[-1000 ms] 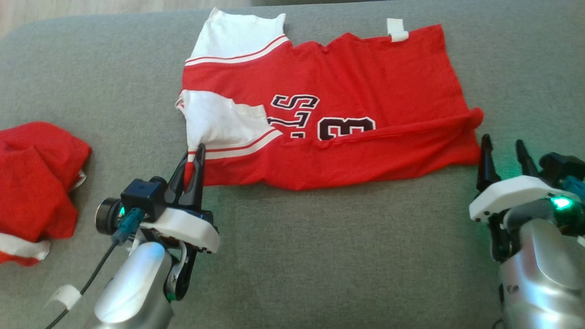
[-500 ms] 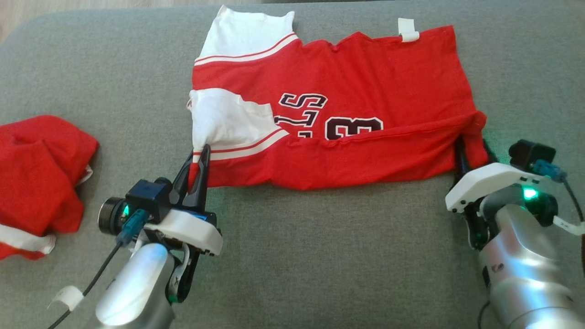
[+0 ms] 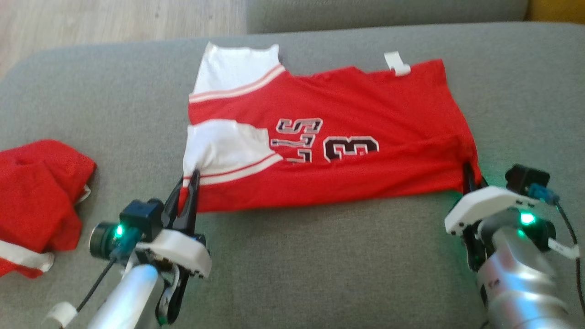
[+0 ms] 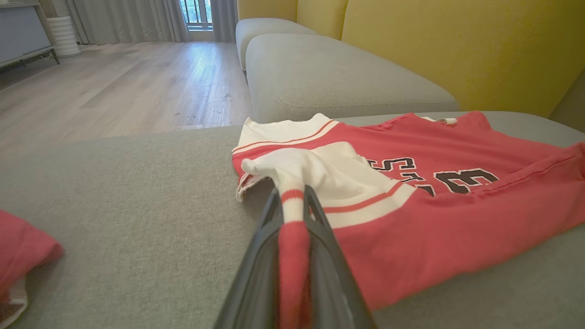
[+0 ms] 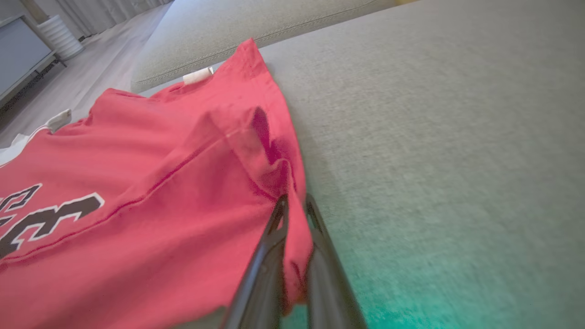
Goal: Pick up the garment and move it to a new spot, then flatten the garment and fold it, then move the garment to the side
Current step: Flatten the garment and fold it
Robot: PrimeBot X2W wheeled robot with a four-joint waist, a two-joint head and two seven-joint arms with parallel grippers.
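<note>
Our left tool (image 3: pixel 188 183) is clamped on the jersey (image 3: pixel 365 105) at a sleeve; our right tool (image 3: pixel 470 176) grips its hem corner on the sofa (image 3: pixel 320 256).

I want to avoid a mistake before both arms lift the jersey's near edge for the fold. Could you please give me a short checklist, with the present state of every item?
1. The left gripper is shut on the jersey at its near left sleeve: ok.
2. The right gripper is shut on the jersey's near right corner: ok.
3. Each gripper has caught every layer of cloth at its corner: cannot tell.
4. The far half of the jersey lies flat on the sofa cushion: ok.
5. The crumpled red garment lies apart from the jersey: ok.
</note>
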